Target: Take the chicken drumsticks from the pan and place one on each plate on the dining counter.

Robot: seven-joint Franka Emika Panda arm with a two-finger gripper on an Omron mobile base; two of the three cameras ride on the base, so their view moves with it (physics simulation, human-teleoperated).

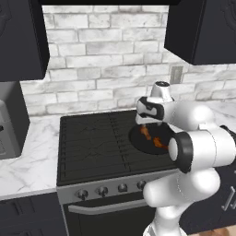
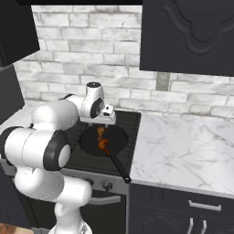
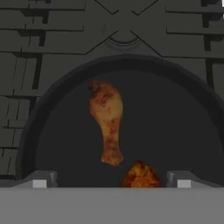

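The black pan [image 3: 183,127] sits on the stove's right front burner, its long handle [image 2: 119,168] pointing toward the stove front. Two orange-brown chicken drumsticks lie in it. One drumstick [image 3: 107,118] lies full length in the middle of the hand view, and the other drumstick [image 3: 141,175] shows just its thick end between my fingertips. Both also appear as drumsticks [image 1: 145,131] [image 2: 101,132] in the base views. My gripper [image 3: 111,181] hangs open just above the pan [image 1: 138,140], its fingertips [image 3: 39,183] wide apart and holding nothing. The plates and the dining counter are out of view.
The black stove [image 1: 92,143] has grates and a row of knobs [image 1: 102,191] along its front. Marble worktops [image 2: 183,146] flank it on dark cabinets. Dark upper cabinets [image 2: 187,36] hang overhead before a grey brick wall. A grey appliance [image 1: 9,124] stands at far left.
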